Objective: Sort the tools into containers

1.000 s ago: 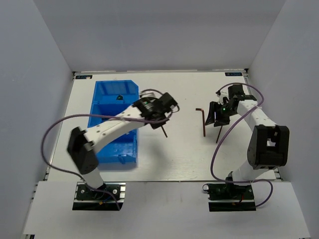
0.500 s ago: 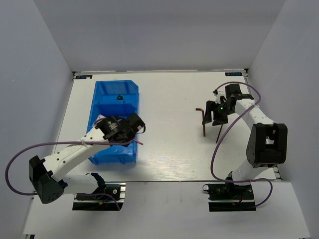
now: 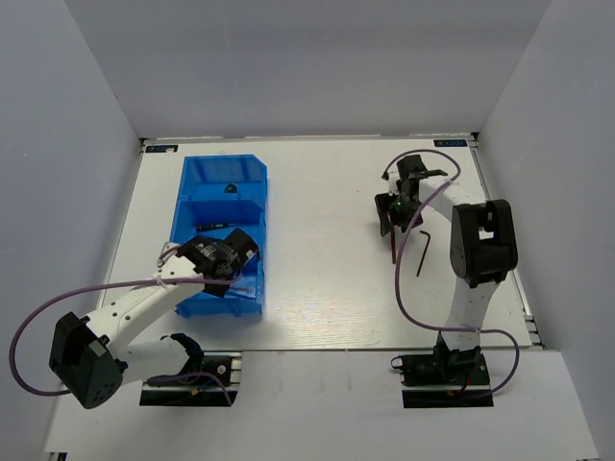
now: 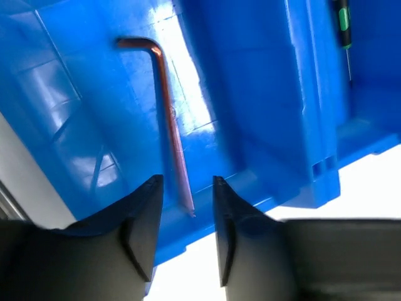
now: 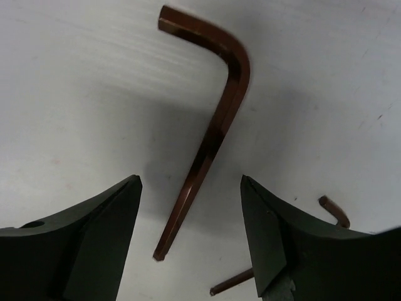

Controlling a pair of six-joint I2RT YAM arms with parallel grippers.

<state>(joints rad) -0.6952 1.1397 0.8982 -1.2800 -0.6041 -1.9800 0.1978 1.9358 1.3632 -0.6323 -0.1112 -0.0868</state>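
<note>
In the left wrist view a red-brown L-shaped hex key (image 4: 166, 106) lies on the floor of the near compartment of the blue containers (image 3: 183, 206). My left gripper (image 4: 185, 183) hangs open just above its long end, touching nothing. A green-handled screwdriver (image 4: 343, 19) lies in the neighbouring compartment. On the white table a thick hex key (image 5: 213, 125) lies between the wide-open jaws of my right gripper (image 5: 191, 182). From above, that gripper (image 3: 389, 213) hovers over the key's bent end.
A thinner hex key (image 3: 421, 254) lies on the table just right of the thick one (image 3: 394, 246). A small dark item (image 3: 230, 188) sits in the far compartment. The right arm's cable (image 3: 402, 288) loops over the table.
My left arm swung from mid-table back over the near compartment, opened and let the hex key drop in. My right gripper moved left over the thick key and opened wider.
</note>
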